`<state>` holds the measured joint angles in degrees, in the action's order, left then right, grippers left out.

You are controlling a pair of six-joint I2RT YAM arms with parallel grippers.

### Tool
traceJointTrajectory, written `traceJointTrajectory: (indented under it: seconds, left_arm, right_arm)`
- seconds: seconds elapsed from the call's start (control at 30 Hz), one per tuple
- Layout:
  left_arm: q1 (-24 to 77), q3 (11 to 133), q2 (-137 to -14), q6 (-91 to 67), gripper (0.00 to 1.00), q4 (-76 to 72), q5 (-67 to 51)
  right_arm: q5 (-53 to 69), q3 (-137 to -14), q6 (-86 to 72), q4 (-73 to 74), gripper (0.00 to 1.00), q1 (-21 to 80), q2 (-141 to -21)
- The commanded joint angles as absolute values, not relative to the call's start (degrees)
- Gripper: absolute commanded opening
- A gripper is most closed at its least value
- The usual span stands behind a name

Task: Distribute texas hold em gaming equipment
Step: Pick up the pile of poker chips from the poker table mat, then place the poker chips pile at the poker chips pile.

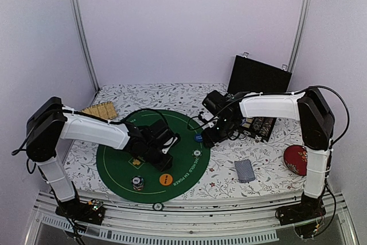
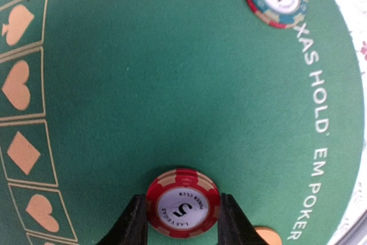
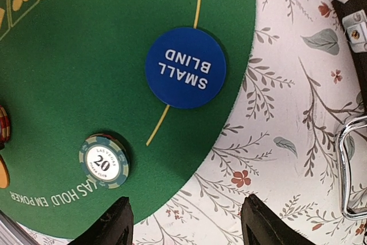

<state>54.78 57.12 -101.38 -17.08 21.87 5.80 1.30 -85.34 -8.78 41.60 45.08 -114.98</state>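
Flat on poker mat (image 2: 143, 84) toward near edge of counter (image 1: 264, 187), red 5 chip (image 2: 182, 199) pinched by left tool (image 2: 182, 216); slip-out risked, rim thin; right tool (image 3: 186, 222) held open, empty.

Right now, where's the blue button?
Right wrist view: the blue button sits at the green mat's right edge, near the 20 chip, by the right hand.

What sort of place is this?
Likely a robot test booth: plain white walls with metal rails, two white robot arms bolted to a floral-covered table, and a round green felt poker mat.
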Motion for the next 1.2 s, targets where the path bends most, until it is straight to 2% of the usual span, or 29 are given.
traceJointTrajectory:
  seconds: [0.0, 0.2, 0.53, 1.17]
  left_arm:
    - [54.40, 62.50, -101.99, -14.42, 0.00, 23.66, 6.47]
    - [54.64, 70.58, -105.49, -10.99, 0.00, 22.78, 6.01]
    - [56.35, 85.77, -119.28, -7.39, 0.00, 25.57, 4.11]
    - [57.71, 90.27, -124.23, -6.14, 0.00, 27.28, 3.24]
  right_arm:
    - [2.45, -83.66, -9.17, 39.52, 0.66, 43.39, -110.09]
    - [3.55, -78.76, -11.43, 36.67, 0.66, 38.24, -105.05]
    - [3.29, -74.45, -11.96, 35.58, 0.66, 34.81, -101.10]
    - [4.59, -74.49, -11.43, 35.55, 0.66, 34.72, -101.45]
